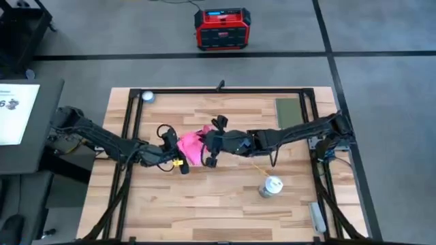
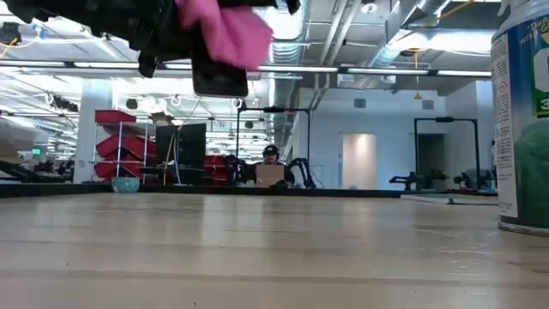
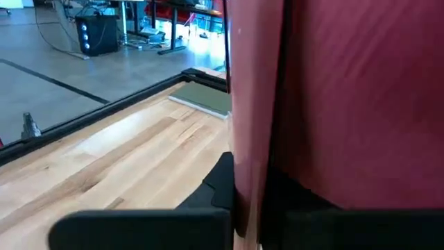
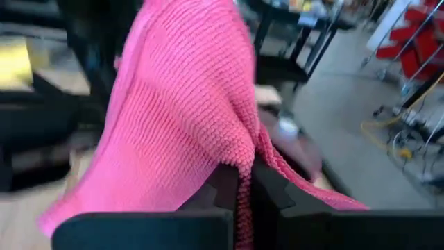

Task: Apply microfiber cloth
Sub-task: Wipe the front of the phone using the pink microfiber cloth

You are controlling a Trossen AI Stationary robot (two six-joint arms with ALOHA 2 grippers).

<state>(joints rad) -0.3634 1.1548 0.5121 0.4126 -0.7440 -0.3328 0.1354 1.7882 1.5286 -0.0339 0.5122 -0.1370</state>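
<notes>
Right end effector pinching microfiber cloth fold; soft, floppy, light. Left end effector grips phone aloft.

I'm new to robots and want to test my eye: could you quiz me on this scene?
1. True or false: the bright pink knitted microfiber cloth lies flat on the wooden table.
2. Which gripper pinches the cloth: A left, B right?
3. What white cylindrical object stands on the right arm's side of the table?

Key: 1 false, it is held up above the table. 2 B. 3 The white canister.
</notes>
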